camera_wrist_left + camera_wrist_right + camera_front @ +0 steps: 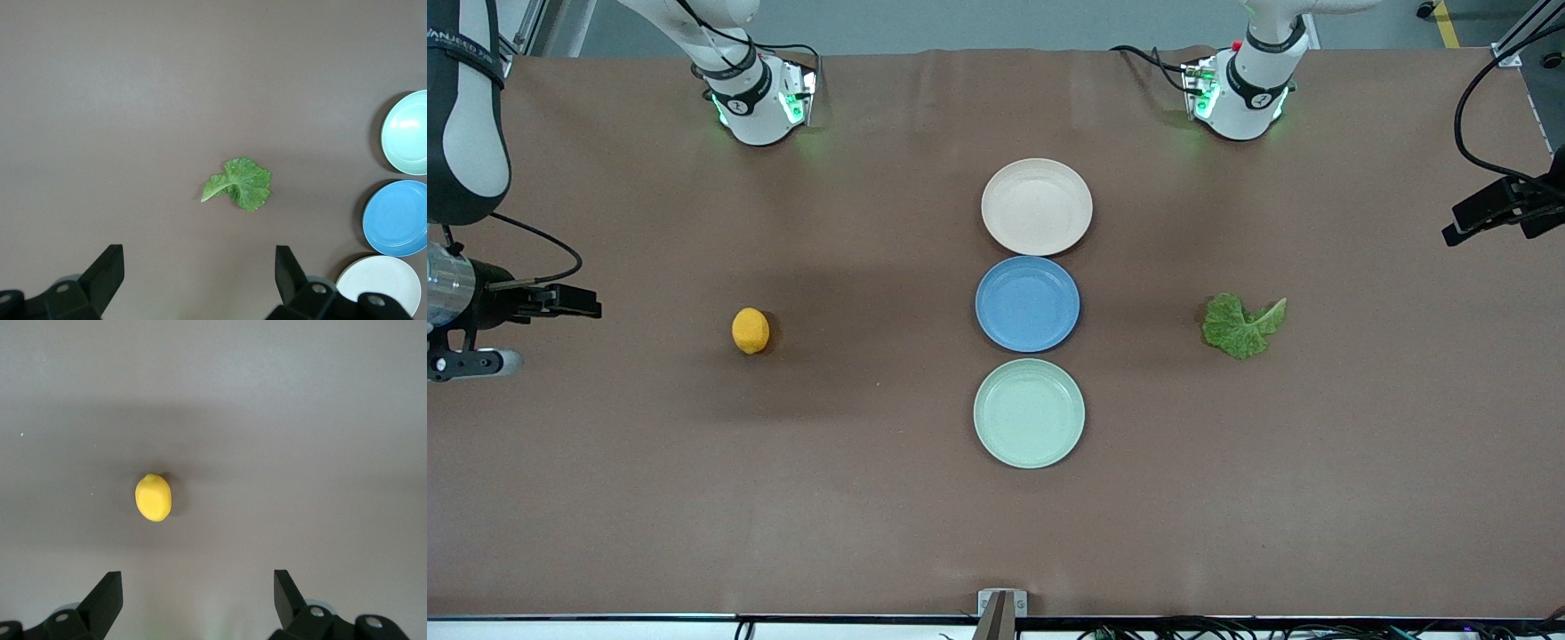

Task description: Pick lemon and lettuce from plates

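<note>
The lemon [750, 331] lies on the bare brown table toward the right arm's end, also in the right wrist view [153, 497]. The lettuce [1240, 325] lies on the bare table toward the left arm's end, also in the left wrist view [240, 183]. The beige-pink plate [1037, 206] and the mint green plate [1029, 412] hold nothing. My right gripper [199, 600] is open and empty, high over the table beside the lemon. My left gripper [200, 280] is open and empty, high over the table beside the lettuce.
A blue plate [1027, 303], holding nothing, sits between the two task plates in a row down the table's middle. All three plates show in the left wrist view, with the blue one [399, 217] in the middle. The arm bases stand along the table's edge farthest from the front camera.
</note>
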Robot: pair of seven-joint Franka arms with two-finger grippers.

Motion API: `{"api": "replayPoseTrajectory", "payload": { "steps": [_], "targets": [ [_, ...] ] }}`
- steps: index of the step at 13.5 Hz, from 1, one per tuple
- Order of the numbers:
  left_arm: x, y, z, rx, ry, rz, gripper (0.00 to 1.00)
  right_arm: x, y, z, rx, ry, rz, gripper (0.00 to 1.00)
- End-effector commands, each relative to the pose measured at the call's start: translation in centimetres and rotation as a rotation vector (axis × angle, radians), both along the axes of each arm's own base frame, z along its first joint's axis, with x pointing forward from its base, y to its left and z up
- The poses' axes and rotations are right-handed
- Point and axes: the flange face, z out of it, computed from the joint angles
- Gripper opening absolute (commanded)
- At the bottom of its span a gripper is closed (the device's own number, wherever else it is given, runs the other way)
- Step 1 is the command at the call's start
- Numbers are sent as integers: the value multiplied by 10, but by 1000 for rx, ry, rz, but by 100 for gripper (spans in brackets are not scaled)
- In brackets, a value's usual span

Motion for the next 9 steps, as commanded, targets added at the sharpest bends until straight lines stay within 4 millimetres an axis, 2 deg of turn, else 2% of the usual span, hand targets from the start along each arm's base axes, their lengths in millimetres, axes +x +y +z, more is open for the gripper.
{"api": "replayPoseTrajectory", "payload": {
  "steps": [1,6,9],
  "targets": [
    [0,0,6,-1,1,-11,100,-16,8,18,12,-11,9,100],
    [0,-1,6,-3,0,-20,100,-39,10,32,11,-54,-18,100],
    [1,-1,6,-3,0,-20,100,-63,2,41,29,-87,-48,100]
  ]
}}
